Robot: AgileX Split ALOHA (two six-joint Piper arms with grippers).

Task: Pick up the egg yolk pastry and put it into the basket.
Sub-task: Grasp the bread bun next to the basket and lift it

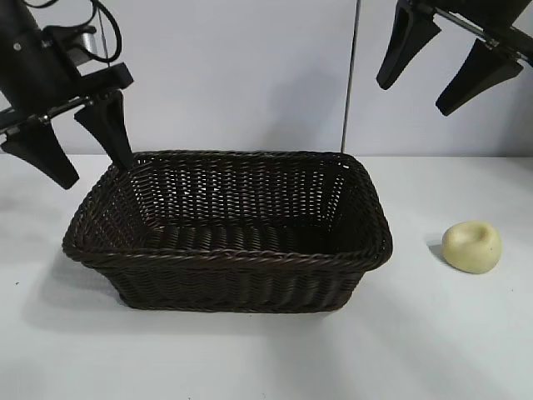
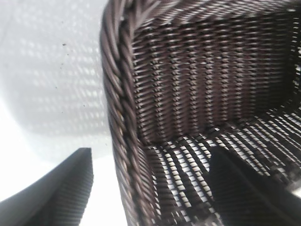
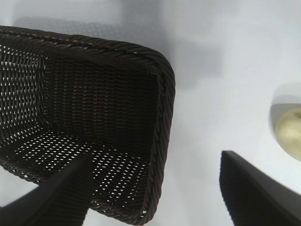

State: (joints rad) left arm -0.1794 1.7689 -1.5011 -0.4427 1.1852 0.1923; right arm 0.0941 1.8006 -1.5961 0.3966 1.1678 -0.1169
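Observation:
The egg yolk pastry (image 1: 471, 246), a pale yellow bun with a dimple, lies on the white table to the right of the basket (image 1: 366, 218). The basket is dark brown wicker and holds nothing. My right gripper (image 1: 414, 97) hangs open, high above the gap between basket and pastry; in the right wrist view (image 3: 155, 176) the pastry (image 3: 290, 132) shows at the edge and the basket's corner (image 3: 160, 94) lies below. My left gripper (image 1: 93, 170) is open above the basket's left end, its fingers astride the rim (image 2: 120, 122) in the left wrist view (image 2: 150, 165).
The white table (image 1: 433, 333) runs around the basket on all sides. A thin vertical seam runs behind the basket in the pale wall.

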